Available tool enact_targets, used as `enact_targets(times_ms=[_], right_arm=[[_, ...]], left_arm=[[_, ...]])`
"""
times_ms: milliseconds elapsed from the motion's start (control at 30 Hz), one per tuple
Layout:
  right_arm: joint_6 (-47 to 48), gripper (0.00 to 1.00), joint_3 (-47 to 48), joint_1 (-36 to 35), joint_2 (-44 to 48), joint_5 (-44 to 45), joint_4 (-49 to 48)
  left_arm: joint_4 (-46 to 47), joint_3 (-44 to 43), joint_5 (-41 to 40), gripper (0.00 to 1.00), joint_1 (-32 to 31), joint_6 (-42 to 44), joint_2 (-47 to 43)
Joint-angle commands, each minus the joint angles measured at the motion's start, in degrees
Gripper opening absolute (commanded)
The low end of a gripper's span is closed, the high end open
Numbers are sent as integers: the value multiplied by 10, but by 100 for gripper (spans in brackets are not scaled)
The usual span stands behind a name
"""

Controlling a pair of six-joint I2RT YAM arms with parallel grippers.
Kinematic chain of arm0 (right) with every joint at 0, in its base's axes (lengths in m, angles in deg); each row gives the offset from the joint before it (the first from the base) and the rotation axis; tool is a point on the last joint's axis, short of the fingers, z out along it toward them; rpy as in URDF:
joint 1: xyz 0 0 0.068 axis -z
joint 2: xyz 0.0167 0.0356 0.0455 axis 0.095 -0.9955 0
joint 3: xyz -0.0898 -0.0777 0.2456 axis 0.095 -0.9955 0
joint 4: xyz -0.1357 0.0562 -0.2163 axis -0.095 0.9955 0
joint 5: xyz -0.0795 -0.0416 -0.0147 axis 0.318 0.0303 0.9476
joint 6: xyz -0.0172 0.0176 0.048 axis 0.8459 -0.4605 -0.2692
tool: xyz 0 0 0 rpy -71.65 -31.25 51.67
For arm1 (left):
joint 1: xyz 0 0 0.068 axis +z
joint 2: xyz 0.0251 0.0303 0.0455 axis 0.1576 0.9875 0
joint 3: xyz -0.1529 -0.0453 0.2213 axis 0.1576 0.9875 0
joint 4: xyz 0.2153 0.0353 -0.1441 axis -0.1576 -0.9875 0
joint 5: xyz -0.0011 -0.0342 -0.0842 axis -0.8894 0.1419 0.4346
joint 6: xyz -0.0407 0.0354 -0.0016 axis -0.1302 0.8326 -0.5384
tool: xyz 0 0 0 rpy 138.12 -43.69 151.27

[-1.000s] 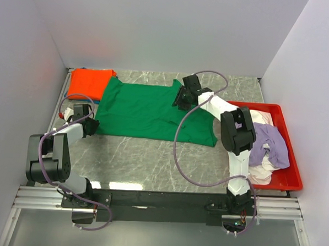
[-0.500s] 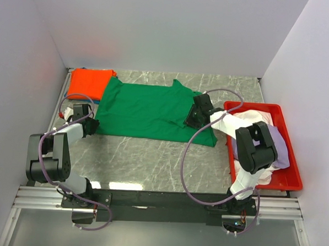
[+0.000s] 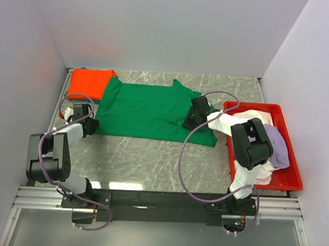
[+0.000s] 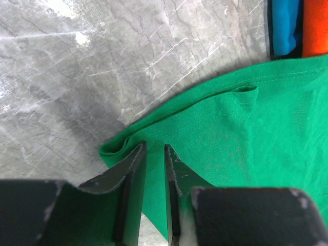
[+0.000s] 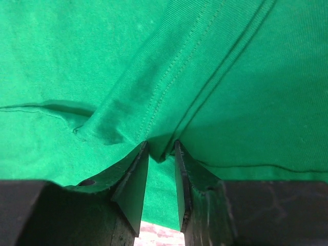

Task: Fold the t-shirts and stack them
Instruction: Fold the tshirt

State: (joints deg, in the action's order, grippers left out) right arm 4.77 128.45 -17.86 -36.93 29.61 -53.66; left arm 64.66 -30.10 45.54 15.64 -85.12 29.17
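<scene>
Grey marble table point(image 3: 152, 155), white walls on three sides. The green t-shirt point(image 3: 148, 111) lies spread flat across the far middle of the table, and its left edge runs up beside the folded orange t-shirt point(image 3: 89, 83) in the far left corner. A blue t-shirt point(image 4: 286, 25) sits under the orange one. The red tray point(image 3: 291, 182) at the right edge holds the lilac t-shirt point(image 3: 279, 150) and the white t-shirt point(image 3: 261, 171) in a heap.

Orientation: the green shirt's long axis runs left-right, parallel to the table's near edge. The hem end looks to be on the left. The sleeve and shoulder end is on the right, toward the tray, with one sleeve poking out toward the far edge.

My left gripper point(image 4: 152, 148) is at the near left corner of the shirt. The fingers are closed to a thin slit over the stitched hem and the cloth curls up at the tips, so it reads as a pinch.

My right gripper point(image 5: 160, 146) is at the right end. A ridge of green knit is drawn up between the tips with tension lines fanning out, and it's still closing on the fabric.

Handling: thin jersey, light, limp, no stiffness, and it drags and wrinkles on the marble. Take hold at hems and seams, where the doubled cloth gives some bite. Grab the two ends together and keep it taut between the grips, or the middle sags and the fold goes crooked.
</scene>
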Motion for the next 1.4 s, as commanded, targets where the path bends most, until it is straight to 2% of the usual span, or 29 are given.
enact_targets(times_ms=[0,100,300,500,600,767,1367], right_arm=[[-3,35,19,-6,-5,3,-12],[-5,35,22,-8,-7,3,-13],[-5,27,39,-10,-10,3,-5],[-3,7,62,-13,-18,6,9],[0,2,75,-13,-21,7,17],[9,0,108,-13,-39,10,38],[46,0,344,-12,-181,6,129]], left_arm=[[16,0,4,26,3,7,4],[18,1,5,26,3,7,7],[19,1,5,25,4,7,9],[20,0,7,25,4,7,10],[20,0,7,25,4,7,10],[21,1,10,25,5,6,13],[21,2,13,24,4,7,10]])
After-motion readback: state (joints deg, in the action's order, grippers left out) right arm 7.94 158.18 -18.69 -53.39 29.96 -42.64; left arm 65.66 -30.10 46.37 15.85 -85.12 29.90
